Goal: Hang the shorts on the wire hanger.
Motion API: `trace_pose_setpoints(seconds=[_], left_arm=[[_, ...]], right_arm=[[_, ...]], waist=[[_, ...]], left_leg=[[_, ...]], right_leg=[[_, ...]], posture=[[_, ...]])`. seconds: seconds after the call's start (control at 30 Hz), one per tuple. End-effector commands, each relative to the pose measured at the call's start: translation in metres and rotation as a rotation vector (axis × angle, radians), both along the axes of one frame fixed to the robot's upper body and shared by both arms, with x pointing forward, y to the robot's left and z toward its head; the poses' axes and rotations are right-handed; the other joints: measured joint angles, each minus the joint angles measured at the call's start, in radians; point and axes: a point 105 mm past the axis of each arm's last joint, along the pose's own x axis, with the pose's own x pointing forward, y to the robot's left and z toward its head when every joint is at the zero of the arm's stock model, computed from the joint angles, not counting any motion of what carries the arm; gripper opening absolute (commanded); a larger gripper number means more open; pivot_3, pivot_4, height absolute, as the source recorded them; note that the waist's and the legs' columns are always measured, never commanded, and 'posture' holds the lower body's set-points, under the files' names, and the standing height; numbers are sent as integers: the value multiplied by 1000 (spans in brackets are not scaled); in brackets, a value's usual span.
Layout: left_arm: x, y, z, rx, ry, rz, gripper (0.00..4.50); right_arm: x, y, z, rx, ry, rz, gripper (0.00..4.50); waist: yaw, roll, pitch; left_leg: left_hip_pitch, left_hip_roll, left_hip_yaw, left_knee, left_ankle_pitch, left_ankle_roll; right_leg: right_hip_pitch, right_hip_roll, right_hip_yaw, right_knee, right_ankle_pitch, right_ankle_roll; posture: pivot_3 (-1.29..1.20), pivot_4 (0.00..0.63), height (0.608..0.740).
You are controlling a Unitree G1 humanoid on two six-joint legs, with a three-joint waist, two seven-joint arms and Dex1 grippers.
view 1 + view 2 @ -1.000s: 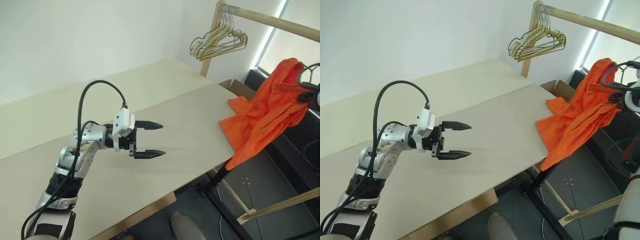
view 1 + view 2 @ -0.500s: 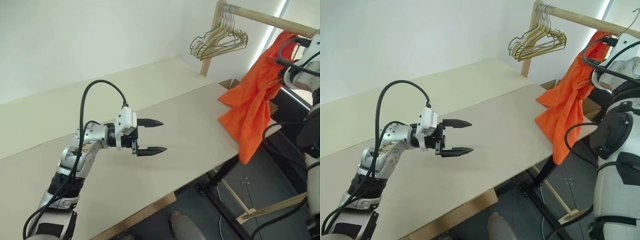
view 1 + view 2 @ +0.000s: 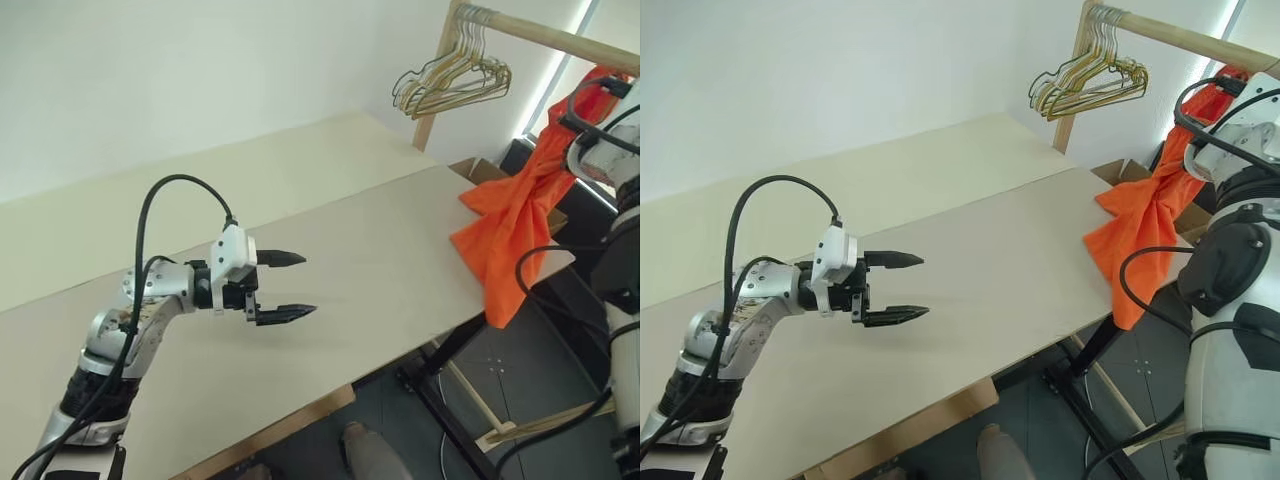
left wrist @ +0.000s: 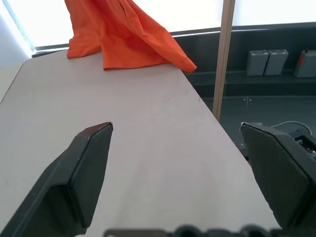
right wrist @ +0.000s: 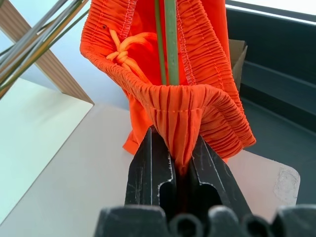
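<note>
The orange shorts hang from up beside the wooden rail, their lower folds resting on the table's far right corner and drooping past its edge. My right gripper is shut on the gathered waistband. In the right wrist view the thin olive wires of the wire hanger run down through the waist opening, next to a knotted drawstring. Well to the left of the shorts, my left gripper hovers open over the middle of the table with nothing between its fingers. The shorts also lie ahead of it in the left wrist view.
A wooden rail on a post carries a bunched cluster of gold and green hangers at the back right. A cardboard box sits behind the table's corner. Beyond the right edge the floor drops away, with a rack base.
My right gripper has lifted the shorts up toward the rail, pulling most of the fabric off the table. The left gripper has stayed open and about in place. The camera shifted slightly.
</note>
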Motion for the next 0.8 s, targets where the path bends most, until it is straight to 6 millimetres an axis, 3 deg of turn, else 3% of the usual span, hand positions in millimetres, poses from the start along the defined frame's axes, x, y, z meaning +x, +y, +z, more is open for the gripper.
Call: trace_pose_setpoints(seconds=[0.03, 0.37, 0.57, 0.8], left_arm=[[-2, -2, 10, 4, -31, 0, 4479], [-7, 2, 12, 33, -26, 19, 4479], [-11, 3, 12, 27, -36, 44, 4479], [-11, -3, 5, 14, -40, 51, 4479]], right_arm=[[-4, -8, 21, -6, -88, -50, 0], [-6, -17, 14, -39, -81, -122, 0], [-13, -27, 26, -181, -75, -212, 0], [-14, -27, 27, -196, -70, -260, 0]], waist=[[9, 0, 11], [61, 1, 35], [98, 1, 35], [127, 1, 35]], left_leg=[[0, 0, 0, 0, 0, 0], [-3, 1, 0, -1, -2, 3], [-5, 1, 0, -1, -3, 5], [-6, 1, 0, 0, -3, 5]], right_leg=[[0, 0, 0, 0, 0, 0], [-4, -1, -2, -1, 0, 0], [-6, -1, -3, -3, 0, 0], [-6, -1, -3, -3, 1, 0]], posture=[[-116, 162, 740], [-58, 163, 740], [-54, 142, 740], [-51, 119, 740]])
